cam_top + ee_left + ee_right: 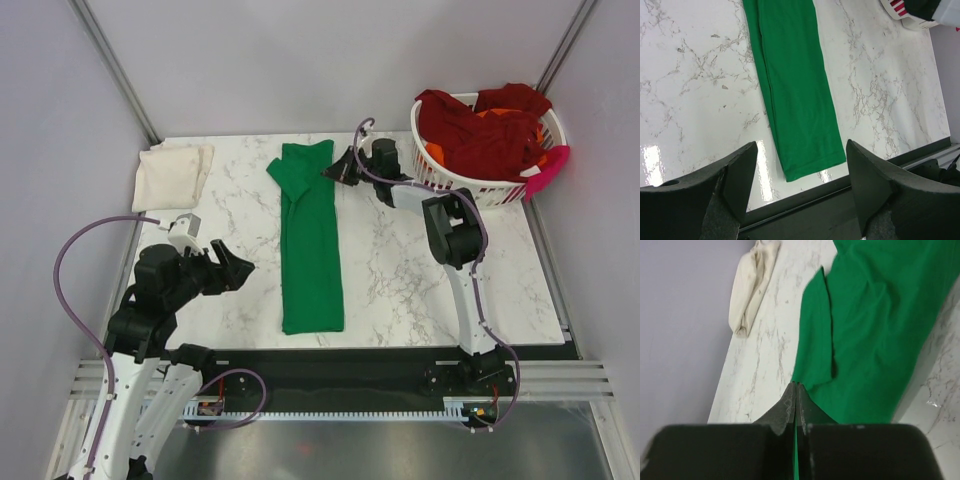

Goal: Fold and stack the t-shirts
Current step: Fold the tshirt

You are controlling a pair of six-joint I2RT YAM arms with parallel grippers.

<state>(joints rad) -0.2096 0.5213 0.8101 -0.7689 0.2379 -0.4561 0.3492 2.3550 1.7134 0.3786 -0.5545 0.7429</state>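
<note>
A bright green t-shirt (310, 240) lies folded into a long strip down the middle of the marble table (420, 270). It also shows in the left wrist view (795, 90) and the right wrist view (875, 330). My right gripper (330, 172) (796, 385) is shut at the strip's far right edge, with green cloth showing between its jaws. My left gripper (235, 265) (800, 145) is open and empty, left of the strip's near end. A folded cream t-shirt (172, 175) (752, 287) lies at the far left corner. Dark red t-shirts (480, 130) and an orange one (500, 115) fill the basket.
The white slatted laundry basket (470, 185) stands at the far right corner, with a pink cloth (548, 168) hanging over its right rim. Its edge shows in the left wrist view (905, 10). Grey walls close in the table on three sides.
</note>
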